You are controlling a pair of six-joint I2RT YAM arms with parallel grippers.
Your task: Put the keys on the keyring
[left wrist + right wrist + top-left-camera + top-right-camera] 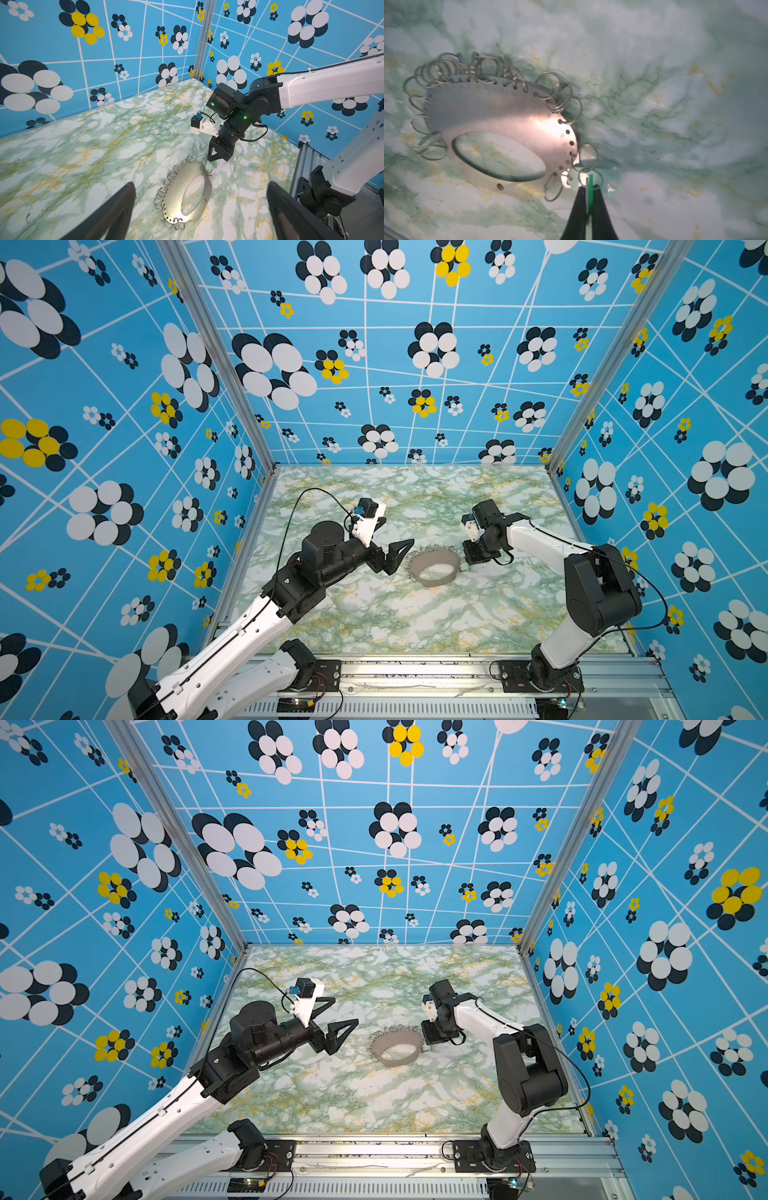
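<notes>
- Holding the left gripper [345, 1011] spread wide at nine o'clock of the keyring [436, 559], apart from it.
- Pinching the key [591, 180] edge-on in the right gripper [588, 188], at the keyring's three o'clock rim, among its wire loops [554, 93].
- Resting the keyring flat on the marbled table [374, 614].

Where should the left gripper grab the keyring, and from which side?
I'd pinch the keyring by its bare near-side band, from above: one finger through the central hole, one outside. It seems to lie flat, so a side approach finds no edge; wire loops crowd the far and left edges, and the right gripper holds the key at the right edge.
</notes>
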